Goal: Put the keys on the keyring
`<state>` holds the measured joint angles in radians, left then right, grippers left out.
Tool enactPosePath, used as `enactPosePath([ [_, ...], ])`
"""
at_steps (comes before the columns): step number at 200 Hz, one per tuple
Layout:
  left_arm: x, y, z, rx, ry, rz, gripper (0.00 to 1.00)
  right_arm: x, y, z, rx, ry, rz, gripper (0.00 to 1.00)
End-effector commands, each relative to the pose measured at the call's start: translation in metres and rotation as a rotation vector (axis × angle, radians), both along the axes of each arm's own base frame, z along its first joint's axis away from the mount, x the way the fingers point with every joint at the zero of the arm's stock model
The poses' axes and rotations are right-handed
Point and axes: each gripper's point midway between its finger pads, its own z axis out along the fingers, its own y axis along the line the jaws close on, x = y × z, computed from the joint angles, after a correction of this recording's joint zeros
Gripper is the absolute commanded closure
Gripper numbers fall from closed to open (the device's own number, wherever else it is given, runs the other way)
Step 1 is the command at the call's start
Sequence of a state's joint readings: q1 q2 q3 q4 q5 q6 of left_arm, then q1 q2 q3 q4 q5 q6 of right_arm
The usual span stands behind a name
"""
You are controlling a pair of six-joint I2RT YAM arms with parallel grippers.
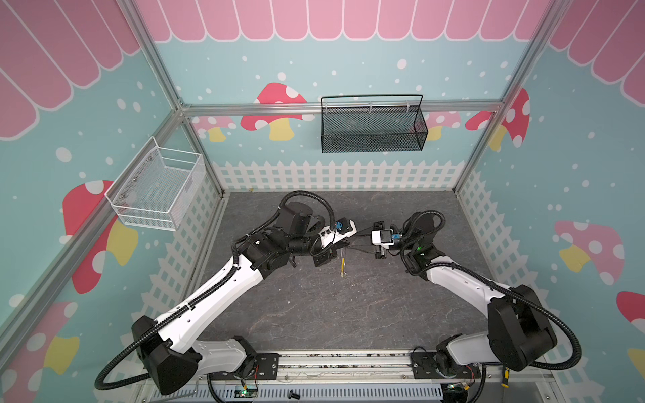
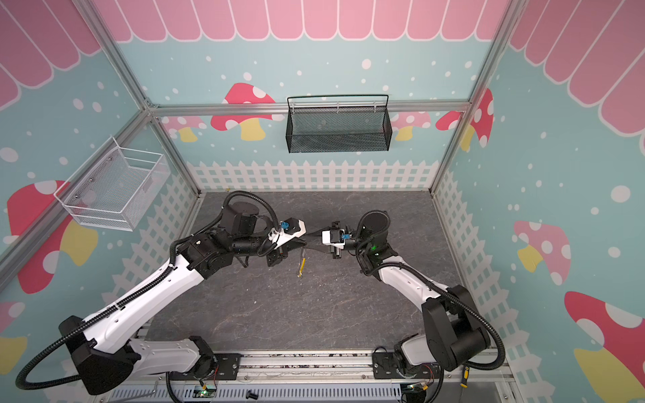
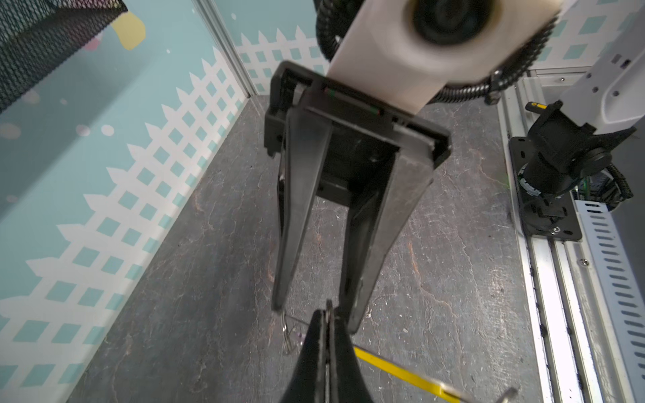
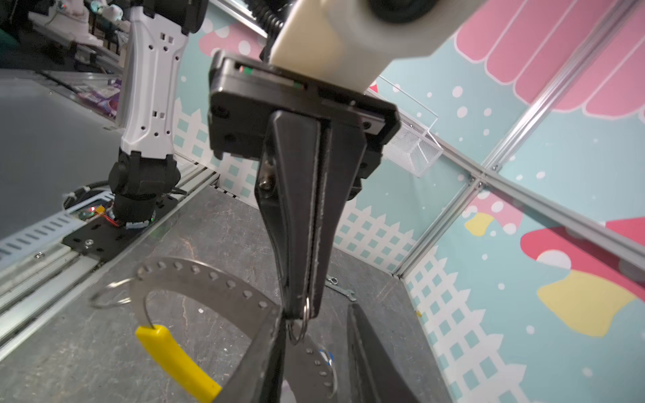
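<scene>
On the keyring [image 4: 209,279] itself, a flat metal arc pierced with small holes runs into a yellow plastic segment [image 4: 178,359]. In both top views the keyring shows edge-on, with the yellow end pointing toward the front of the table.

At the side of the keyring away from the yellow segment, the left gripper [image 4: 302,312] has its fingers pressed together on a small split ring [image 4: 305,315]. Whether the arc is also between the pads, I cannot tell. Of the keys, only a blue edge [image 4: 330,356] shows just beside the lower stretch of the keyring. I cannot tell if it is threaded on, and the lilac-tagged key I cannot make out.

On either side of the keyring stand the fingers [image 3: 300,226] of the right gripper [image 3: 316,315], clearly apart and holding nothing. Beyond the keyring a small wrench [image 4: 341,289] lies on the table.

I judge that the danger sits in this one thin grip. The split ring is round wire and may turn or slip between the pads. Then the keyring could swing, tilt or drop to the table, and a key that is not fully on could slide off. The right fingers are very near the keyring, so a closing or sideways move may knock the arc instead of gripping it. That could pull the ring out of the left pads.
</scene>
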<state>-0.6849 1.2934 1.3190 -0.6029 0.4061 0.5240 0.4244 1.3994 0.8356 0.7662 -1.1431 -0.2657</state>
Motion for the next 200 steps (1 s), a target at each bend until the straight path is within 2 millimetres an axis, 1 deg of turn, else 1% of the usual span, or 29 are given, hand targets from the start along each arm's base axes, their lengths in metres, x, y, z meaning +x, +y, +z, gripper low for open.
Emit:
enactPosePath([
  [1, 0.003, 0.004, -0.005, 0.018, 0.083, 0.069, 1.00, 0.014, -0.013, 0.004, 0.007, -0.082, -0.148, 0.57],
  [17, 0.007, 0.005, -0.016, 0.039, 0.130, 0.109, 1.00, 0.024, -0.020, -0.001, -0.015, -0.088, -0.242, 0.56],
  [26, 0.010, 0.007, -0.021, 0.035, 0.189, 0.161, 1.00, 0.027, -0.024, -0.002, -0.025, -0.086, -0.290, 0.55],
  [40, 0.014, 0.009, -0.029, 0.055, 0.236, 0.207, 1.00, 0.026, -0.029, -0.004, -0.032, -0.078, -0.330, 0.54],
  [57, 0.022, 0.011, -0.038, 0.071, 0.288, 0.277, 1.00, 0.023, -0.032, -0.008, -0.036, -0.025, -0.349, 0.54],
  [78, 0.034, 0.012, -0.044, 0.075, 0.325, 0.365, 1.00, 0.015, -0.032, -0.020, -0.043, 0.033, -0.365, 0.54],
  [105, 0.048, 0.012, -0.048, 0.071, 0.347, 0.473, 1.00, 0.001, -0.026, -0.037, -0.047, 0.085, -0.377, 0.55],
  [113, 0.052, 0.011, -0.049, 0.071, 0.352, 0.508, 1.00, -0.001, -0.026, -0.040, -0.048, 0.091, -0.392, 0.55],
  [128, 0.059, 0.011, -0.051, 0.062, 0.370, 0.569, 1.00, -0.003, -0.027, -0.039, -0.038, 0.089, -0.432, 0.56],
  [140, 0.061, 0.009, -0.054, 0.052, 0.399, 0.598, 1.00, -0.003, -0.029, -0.038, -0.032, 0.083, -0.471, 0.57],
  [166, 0.065, 0.005, -0.058, 0.014, 0.469, 0.658, 1.00, -0.013, -0.031, -0.040, -0.013, 0.047, -0.503, 0.62],
  [177, 0.064, 0.002, -0.061, 0.002, 0.509, 0.667, 1.00, -0.021, -0.031, -0.042, -0.005, 0.021, -0.483, 0.62],
  [200, 0.062, -0.006, -0.064, -0.028, 0.585, 0.678, 1.00, -0.037, -0.026, -0.055, -0.011, -0.007, -0.429, 0.63],
])
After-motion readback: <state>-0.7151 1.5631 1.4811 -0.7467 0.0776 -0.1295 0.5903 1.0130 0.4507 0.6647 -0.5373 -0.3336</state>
